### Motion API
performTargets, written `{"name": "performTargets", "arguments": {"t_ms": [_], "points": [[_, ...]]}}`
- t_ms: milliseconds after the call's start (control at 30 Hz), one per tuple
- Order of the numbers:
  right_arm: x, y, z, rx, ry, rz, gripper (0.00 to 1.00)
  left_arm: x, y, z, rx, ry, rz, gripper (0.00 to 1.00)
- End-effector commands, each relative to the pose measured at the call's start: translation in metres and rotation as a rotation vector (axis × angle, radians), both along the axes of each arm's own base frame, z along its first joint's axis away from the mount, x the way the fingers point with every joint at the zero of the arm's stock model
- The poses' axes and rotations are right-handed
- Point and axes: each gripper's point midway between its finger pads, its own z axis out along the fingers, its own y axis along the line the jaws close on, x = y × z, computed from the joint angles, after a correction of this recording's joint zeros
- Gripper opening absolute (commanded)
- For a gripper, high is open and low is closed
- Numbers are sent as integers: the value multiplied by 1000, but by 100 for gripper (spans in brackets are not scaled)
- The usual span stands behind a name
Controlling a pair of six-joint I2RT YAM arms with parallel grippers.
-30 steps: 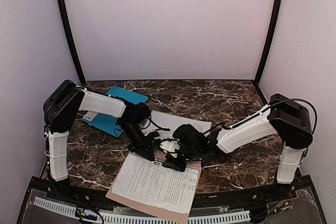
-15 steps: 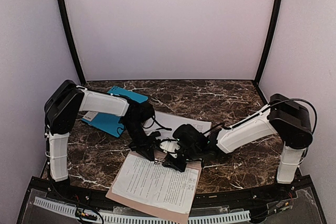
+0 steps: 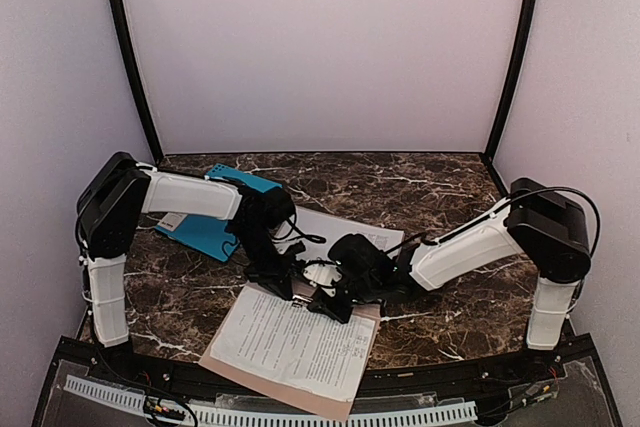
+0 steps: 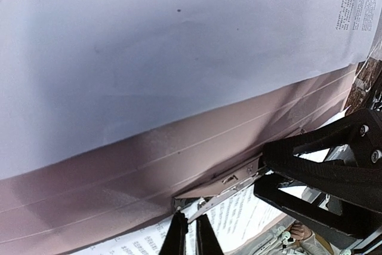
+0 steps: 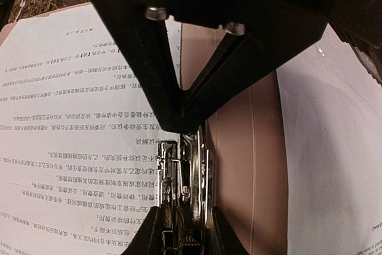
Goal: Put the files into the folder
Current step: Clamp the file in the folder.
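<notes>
The tan folder lies open near the table's front edge, with a printed file on its near half. Another white sheet lies on its far half. Both grippers meet at the folder's spine. My right gripper has its jaws closed on either side of the metal clip, beside the printed file. My left gripper is shut, its tips at the end of the same clip, against the tan card. From above, the left gripper and right gripper nearly touch.
A teal blue folder with a white label lies at the back left, partly under my left arm. The dark marble table runs to pale walls behind and at both sides. A black rail borders the front edge.
My right gripper's jaws have narrowed onto the clip. The left gripper has turned and moved slightly back, and the folder with its printed sheet has shifted a little to the left.
</notes>
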Motion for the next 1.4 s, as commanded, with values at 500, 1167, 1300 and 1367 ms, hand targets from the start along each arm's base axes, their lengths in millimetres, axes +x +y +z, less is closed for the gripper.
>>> {"name": "performTargets", "arguments": {"t_ms": [500,1167,1300,1367], "points": [[-18,-52,-64,-272,100,-10,21,37,58,-42,298,-177,93,1],[-19,-51,-61,-272,87,2,21,-17,121,-106,568,52,40,1],[-17,-50,-60,-283,72,3,21,-34,136,-111,631,131,-6,1],[-16,-50,-60,-290,62,3,21,-45,146,-111,671,174,-23,1]]}}
